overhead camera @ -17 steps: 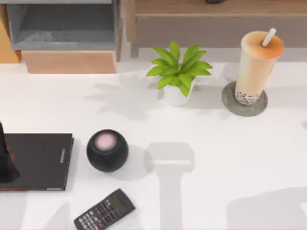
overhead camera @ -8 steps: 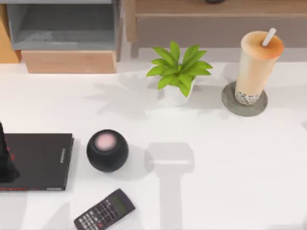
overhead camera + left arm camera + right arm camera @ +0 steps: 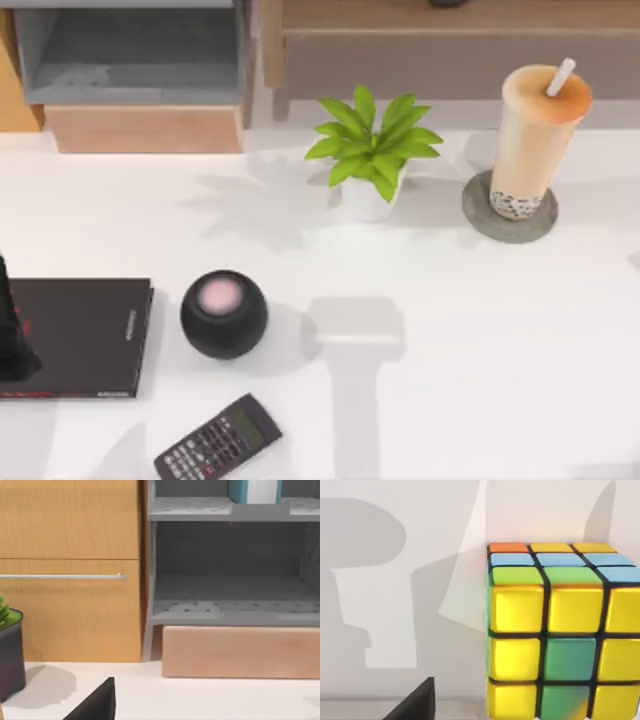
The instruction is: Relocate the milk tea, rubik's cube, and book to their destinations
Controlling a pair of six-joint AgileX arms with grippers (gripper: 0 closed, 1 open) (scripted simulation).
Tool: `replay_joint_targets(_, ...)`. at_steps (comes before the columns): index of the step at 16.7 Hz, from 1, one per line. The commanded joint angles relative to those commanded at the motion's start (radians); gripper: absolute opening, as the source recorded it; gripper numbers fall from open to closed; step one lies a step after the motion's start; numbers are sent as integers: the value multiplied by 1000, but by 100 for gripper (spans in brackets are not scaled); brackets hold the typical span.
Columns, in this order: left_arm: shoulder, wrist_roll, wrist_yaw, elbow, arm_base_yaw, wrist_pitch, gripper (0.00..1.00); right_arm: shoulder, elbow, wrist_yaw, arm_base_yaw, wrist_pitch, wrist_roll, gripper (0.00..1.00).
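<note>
The milk tea (image 3: 535, 140), a tall cup with a white straw, stands upright on a grey coaster (image 3: 480, 215) at the table's back right. The rubik's cube (image 3: 562, 630) sits very close in the right wrist view, yellow and green squares facing the camera; one dark fingertip (image 3: 417, 702) of my right gripper shows beside it, apart from it. The teal book (image 3: 240, 490) stands on the upper grey shelf (image 3: 190, 510) in the left wrist view, where a dark fingertip (image 3: 97, 705) of my left gripper shows low down. My left arm (image 3: 10, 335) is at the table's left edge.
A potted plant (image 3: 370, 155) stands at the back middle. A black round speaker (image 3: 224, 313), a calculator (image 3: 218, 438) and a thin black book (image 3: 85, 335) lie at the front left. A grey shelf unit (image 3: 130, 55) and a wooden cabinet (image 3: 450, 45) line the back.
A large shadow at the table's front right has slid out of the top view. The milk tea and the other things on the table have not moved.
</note>
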Motion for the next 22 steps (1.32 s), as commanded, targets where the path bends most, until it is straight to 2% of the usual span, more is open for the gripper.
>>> replay_joint_targets(7, 0, 0, 0, 0, 0, 0, 100, 55, -153, -1, 1, 208, 2, 100)
replay_joint_targets(12, 0, 0, 0, 0, 0, 0, 100, 58, -162, -1, 1, 219, 2, 100)
replay_joint_targets(22, 0, 0, 0, 0, 0, 0, 100, 58, -162, -1, 1, 219, 2, 25)
